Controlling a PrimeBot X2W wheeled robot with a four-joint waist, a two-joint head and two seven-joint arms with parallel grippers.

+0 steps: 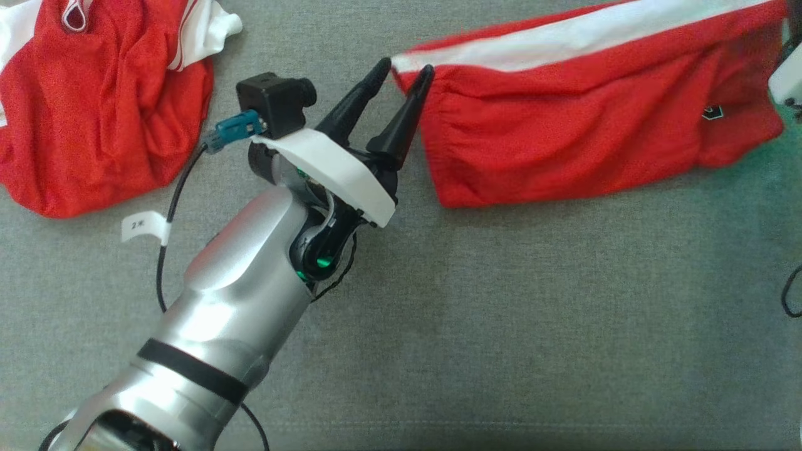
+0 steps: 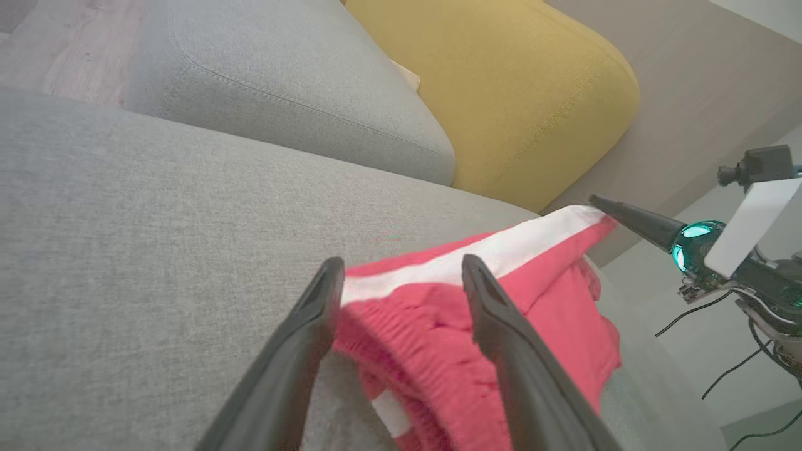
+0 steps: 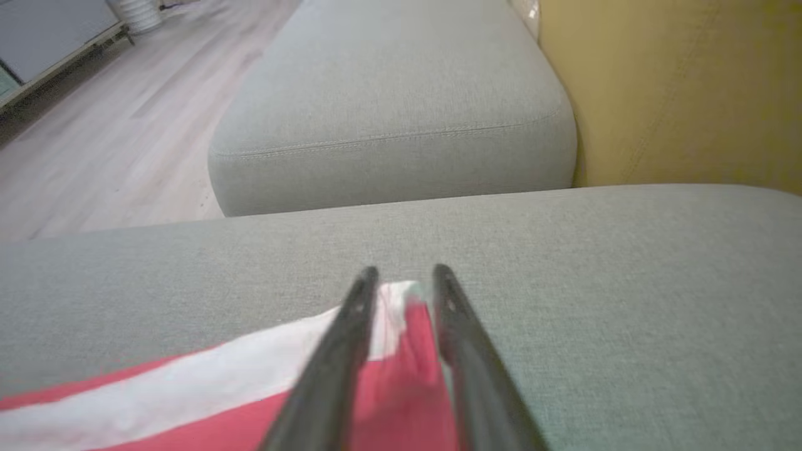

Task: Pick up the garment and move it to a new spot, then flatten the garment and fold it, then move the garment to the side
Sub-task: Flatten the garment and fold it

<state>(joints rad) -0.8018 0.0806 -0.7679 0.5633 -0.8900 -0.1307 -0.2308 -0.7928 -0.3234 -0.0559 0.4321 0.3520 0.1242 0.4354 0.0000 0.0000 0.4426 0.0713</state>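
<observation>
**Garment stretched between two claws on the grey cushion**

From the head view we see the garment, red with a white stripe along its far edge, lying flat across the upper right of the grey cushion. The left claw is released. Its fingers are spread wide, with the garment's left corner between the tips. A second red cloth lies crumpled at the upper left, well apart from the garment.

The left wrist view adds what the head view lacks. The gathered waistband lies under and between the spread fingers, and neither finger presses it. At the garment's far corner, one finger of the other arm touches the white stripe.

The right wrist view shows the right claw with its fingers a little apart and the blurred striped corner in the gap. We cannot tell whether they pinch it.

Both wrist views show the cushion's far edge just past the garment. Beyond it are a second grey cushion, a yellow cushion and wood floor. In the head view, the near side of the cushion is a broad bare stretch below the garment.
</observation>
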